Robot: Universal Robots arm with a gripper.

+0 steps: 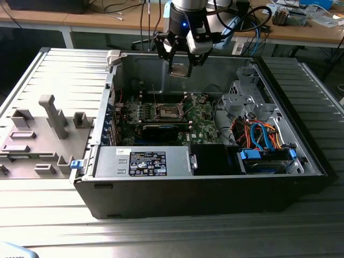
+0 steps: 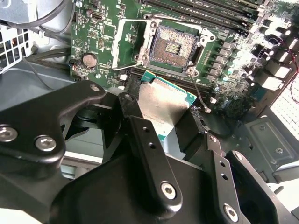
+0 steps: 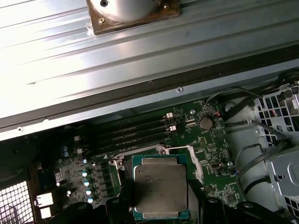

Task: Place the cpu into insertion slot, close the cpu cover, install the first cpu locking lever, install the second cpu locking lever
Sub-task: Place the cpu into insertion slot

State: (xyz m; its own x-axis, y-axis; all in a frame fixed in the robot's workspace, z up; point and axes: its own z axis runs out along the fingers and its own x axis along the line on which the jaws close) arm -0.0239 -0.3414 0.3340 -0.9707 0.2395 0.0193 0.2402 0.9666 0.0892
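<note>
My gripper (image 1: 179, 65) hangs above the open computer case, shut on the cpu (image 1: 179, 70), a flat square chip with a dull silver top. In both wrist views the cpu (image 2: 163, 103) (image 3: 160, 185) sits between black fingers (image 2: 145, 140), clear of the board. Below it on the green motherboard (image 1: 201, 121) lies the insertion slot (image 1: 167, 111) (image 2: 175, 46), uncovered, with a dark centre. The cpu cover (image 2: 125, 39), a silvery frame, is swung open beside the slot.
A long black expansion card (image 1: 158, 129) lies in front of the slot, and memory slots (image 3: 135, 133) run beside it. A power supply (image 1: 142, 161) and a drive cage with cables (image 1: 263, 140) fill the case's front. A grey fixture (image 1: 43, 134) stands at the exterior view's left.
</note>
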